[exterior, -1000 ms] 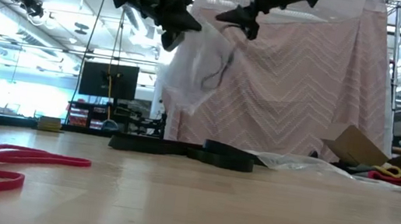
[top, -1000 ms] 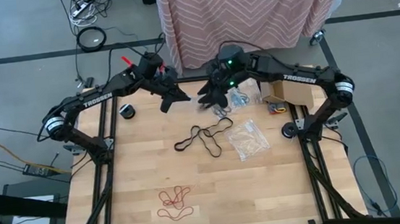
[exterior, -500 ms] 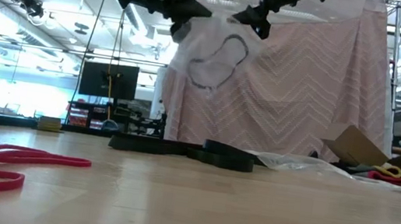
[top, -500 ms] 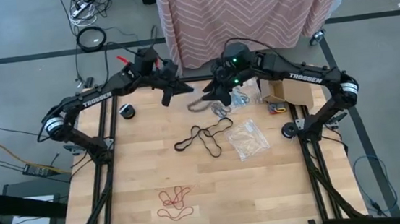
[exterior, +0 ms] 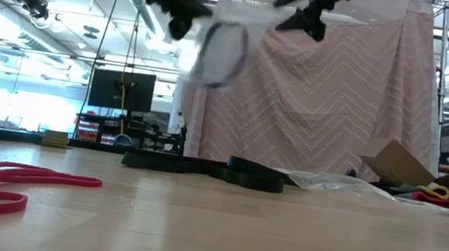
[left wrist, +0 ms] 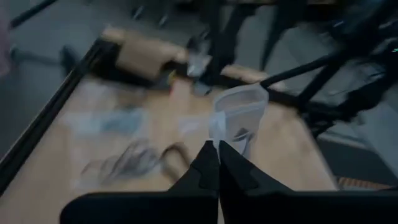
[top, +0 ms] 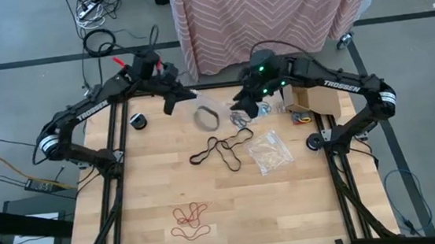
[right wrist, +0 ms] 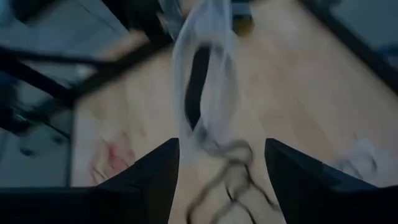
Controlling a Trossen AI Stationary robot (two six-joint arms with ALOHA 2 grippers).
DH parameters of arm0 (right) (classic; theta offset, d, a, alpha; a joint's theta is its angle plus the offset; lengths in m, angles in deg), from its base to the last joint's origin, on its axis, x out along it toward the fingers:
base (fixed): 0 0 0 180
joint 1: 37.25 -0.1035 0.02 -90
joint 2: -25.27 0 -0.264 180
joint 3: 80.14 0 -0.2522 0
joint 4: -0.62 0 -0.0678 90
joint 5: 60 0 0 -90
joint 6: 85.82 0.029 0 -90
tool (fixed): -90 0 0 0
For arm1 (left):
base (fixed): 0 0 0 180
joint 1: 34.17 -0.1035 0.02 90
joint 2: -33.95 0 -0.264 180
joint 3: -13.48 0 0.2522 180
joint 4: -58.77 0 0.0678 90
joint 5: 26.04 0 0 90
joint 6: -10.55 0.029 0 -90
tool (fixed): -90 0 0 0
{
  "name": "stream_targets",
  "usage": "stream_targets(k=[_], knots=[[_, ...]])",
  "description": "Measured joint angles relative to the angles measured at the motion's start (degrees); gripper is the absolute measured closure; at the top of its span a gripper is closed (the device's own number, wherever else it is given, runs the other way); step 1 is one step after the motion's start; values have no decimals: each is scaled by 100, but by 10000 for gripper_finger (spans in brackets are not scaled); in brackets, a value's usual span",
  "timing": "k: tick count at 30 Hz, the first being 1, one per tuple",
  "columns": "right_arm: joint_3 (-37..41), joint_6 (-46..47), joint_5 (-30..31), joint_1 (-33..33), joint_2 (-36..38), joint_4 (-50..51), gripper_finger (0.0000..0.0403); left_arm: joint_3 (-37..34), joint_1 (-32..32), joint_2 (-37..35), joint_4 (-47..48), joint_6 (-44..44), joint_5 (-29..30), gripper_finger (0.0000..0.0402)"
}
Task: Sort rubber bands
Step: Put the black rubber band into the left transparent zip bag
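Left gripper [left wrist: 213, 163] pinched closed on a clear bag [left wrist: 238, 117] above the blurred wooden table [left wrist: 149, 134]

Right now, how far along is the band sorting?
Early. Done: red rubber bands lie grouped at the table's near edge, black rubber bands mid-table. In hand: the left gripper, shut, holds up a clear bag with a dark band inside; the right gripper hangs open beside it. Left: more bags and bands behind.

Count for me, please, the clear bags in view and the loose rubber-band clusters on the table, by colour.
Clear bags: 3 (hanging bag, flat bag, far bag)
Black band cluster: 1
Red band cluster: 1
Total: 5
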Motion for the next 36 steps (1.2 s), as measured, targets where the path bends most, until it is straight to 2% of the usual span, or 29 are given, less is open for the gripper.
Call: stream_targets(k=[3, 9, 13, 21, 26, 36], knots=[[9, -155, 225, -122, -249, 400, 175, -16, -56, -114, 488, 162, 29, 402], [9, -443, 245, -395, -1008, 603, 175, -19, -30, -102, 2045, 862, 6, 402], [9, -649, 234, -506, -1560, 642, 175, -19, 45, -123, 2549, 1193, 11, 402], [11, -1199, 167, -524, -2387, 617, 175, -23, -86, -356, 2636, 1235, -388, 402], [11, -1615, 94, -501, -2706, 515, 175, -23, -174, -552, 2704, 1236, -379, 402], [13, -2349, 344, -547, -3048, 112, 176, -23, -176, -609, 2751, 1209, -303, 402]])
